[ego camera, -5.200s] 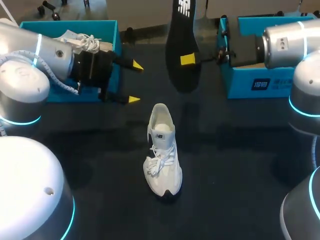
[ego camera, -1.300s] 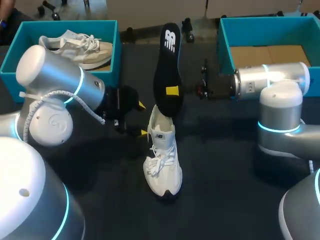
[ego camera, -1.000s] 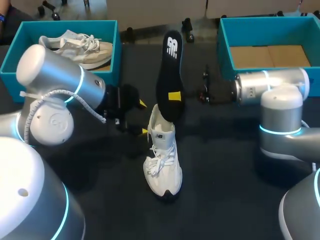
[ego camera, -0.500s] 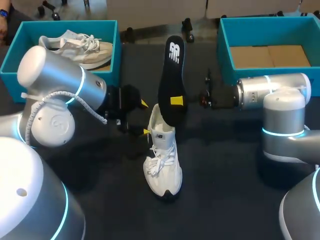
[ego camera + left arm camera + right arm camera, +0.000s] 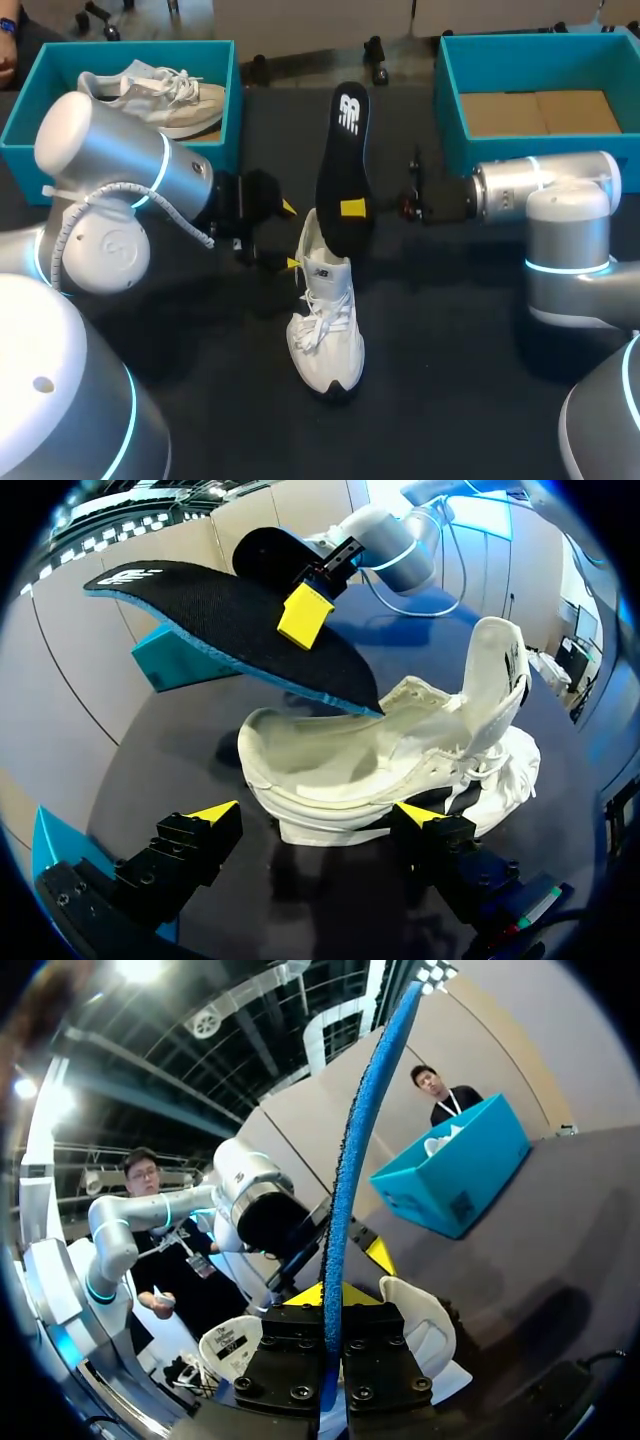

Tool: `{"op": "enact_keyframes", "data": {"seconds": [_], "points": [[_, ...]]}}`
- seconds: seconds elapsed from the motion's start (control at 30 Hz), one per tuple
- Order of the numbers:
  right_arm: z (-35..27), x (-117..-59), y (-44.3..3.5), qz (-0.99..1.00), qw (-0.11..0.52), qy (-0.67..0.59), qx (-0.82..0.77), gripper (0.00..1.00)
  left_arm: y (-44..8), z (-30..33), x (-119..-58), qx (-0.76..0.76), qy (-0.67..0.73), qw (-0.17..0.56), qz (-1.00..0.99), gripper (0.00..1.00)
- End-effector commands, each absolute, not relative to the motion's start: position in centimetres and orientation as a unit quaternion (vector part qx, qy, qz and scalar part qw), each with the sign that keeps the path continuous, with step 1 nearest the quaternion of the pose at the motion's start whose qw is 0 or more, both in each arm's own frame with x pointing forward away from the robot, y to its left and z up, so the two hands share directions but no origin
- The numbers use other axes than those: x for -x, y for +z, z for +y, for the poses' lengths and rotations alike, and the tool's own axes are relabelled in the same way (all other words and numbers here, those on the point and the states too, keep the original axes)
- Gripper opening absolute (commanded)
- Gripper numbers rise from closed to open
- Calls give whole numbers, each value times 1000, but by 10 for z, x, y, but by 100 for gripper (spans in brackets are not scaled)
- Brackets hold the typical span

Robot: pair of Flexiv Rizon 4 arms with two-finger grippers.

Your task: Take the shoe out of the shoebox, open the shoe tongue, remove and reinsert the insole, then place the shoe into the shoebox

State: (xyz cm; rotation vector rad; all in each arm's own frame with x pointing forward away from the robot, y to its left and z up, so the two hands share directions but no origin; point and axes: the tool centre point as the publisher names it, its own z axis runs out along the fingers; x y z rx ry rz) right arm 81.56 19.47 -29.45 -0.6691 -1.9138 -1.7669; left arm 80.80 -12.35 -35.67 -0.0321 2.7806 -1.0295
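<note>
The white shoe [image 5: 325,320] stands on the table [image 5: 450,330]. The right pincer [image 5: 352,208] pinches the black insole [image 5: 343,150], which has come down from before: its lower end now meets the shoe's opening. The left pincer [image 5: 290,236], spread, has moved close beside the shoe's heel.

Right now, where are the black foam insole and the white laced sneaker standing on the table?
black foam insole [image 5: 342,160]: head view, middle of its black face.
white laced sneaker [image 5: 325,320]: head view, on its laces.

The dark table [image 5: 450,330] has a smooth black top, with soft shadows lying across its surface.
</note>
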Motion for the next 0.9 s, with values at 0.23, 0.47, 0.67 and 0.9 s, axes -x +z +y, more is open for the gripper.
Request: {"op": "enact_keyframes", "data": {"seconds": [0.23,0.47,0.67,0.9], "points": [[196,-814,-296,-696,228,-635,246,0,-358,-125,-808,11,-345,89,934,100],[196,-819,-290,-700,224,-632,246,0,-358,-125,-808,11,-345,89,934,100],[199,-825,-286,-703,221,-631,244,0,-358,-125,-808,11,-345,89,934,100],[198,-830,-282,-704,219,-630,246,0,-358,-125,-808,11,-345,89,934,100]]}}
